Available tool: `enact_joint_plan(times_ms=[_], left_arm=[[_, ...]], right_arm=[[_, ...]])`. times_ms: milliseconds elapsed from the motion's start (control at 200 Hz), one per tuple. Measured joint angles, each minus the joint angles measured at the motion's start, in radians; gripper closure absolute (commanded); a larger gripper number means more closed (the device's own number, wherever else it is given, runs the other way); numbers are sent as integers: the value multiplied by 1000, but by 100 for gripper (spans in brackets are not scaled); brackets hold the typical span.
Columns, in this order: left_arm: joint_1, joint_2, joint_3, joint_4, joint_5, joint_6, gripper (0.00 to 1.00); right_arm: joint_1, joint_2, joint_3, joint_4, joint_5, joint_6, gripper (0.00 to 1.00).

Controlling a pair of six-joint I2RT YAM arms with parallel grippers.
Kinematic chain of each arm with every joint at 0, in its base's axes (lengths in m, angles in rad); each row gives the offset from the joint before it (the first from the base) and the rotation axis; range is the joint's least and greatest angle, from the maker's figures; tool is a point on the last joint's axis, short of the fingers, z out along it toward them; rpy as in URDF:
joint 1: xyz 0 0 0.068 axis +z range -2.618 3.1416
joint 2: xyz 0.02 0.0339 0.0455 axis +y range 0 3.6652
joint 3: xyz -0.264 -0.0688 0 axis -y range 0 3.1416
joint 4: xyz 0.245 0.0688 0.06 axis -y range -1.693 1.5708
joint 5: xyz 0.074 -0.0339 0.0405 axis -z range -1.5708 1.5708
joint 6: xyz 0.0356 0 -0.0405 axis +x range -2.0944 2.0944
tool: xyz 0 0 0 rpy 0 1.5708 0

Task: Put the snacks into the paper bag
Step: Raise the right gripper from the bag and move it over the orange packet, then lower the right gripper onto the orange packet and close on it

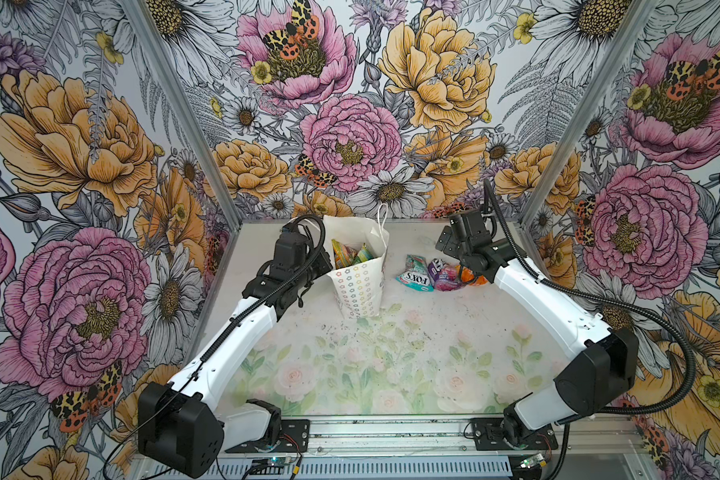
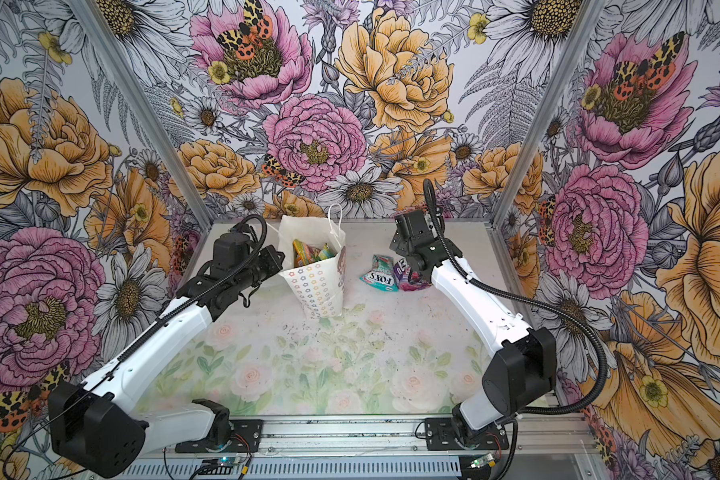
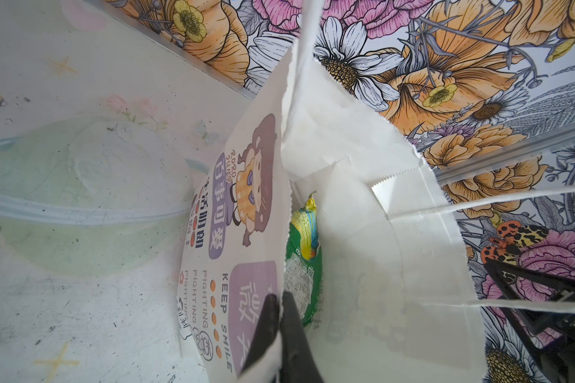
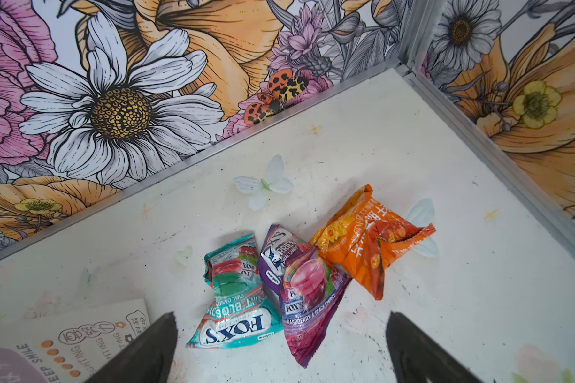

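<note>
A robotics lab test cell is showing here. Aluminium frame posts are standing at the far corners, and printed floral wall panels are closing in the left, far and right sides. A tabletop with a faded rose print is forming the booth's floor. A left arm and a right arm, both white and black, are reaching in from black mounting plates sitting on a slotted metal rail along the near edge. Small circuit boards with lit lamps are lying below that rail. A paper bag and a few snacks are sitting on the tabletop's far half.
</note>
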Motion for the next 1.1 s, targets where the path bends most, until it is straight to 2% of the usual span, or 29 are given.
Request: enact_joint_plan(times_ms=[230,670,1096], left_arm=[[0,0,0,0,0,0,100],[0,0,-1,0,0,0,100],[0,-3,-2,0,0,0,100]], right_arm=[[-47,43,-23,3,-51,56,0],[-199,71,-106,3,-126,253,0],[-266,179,-113,3,-229,320,0]])
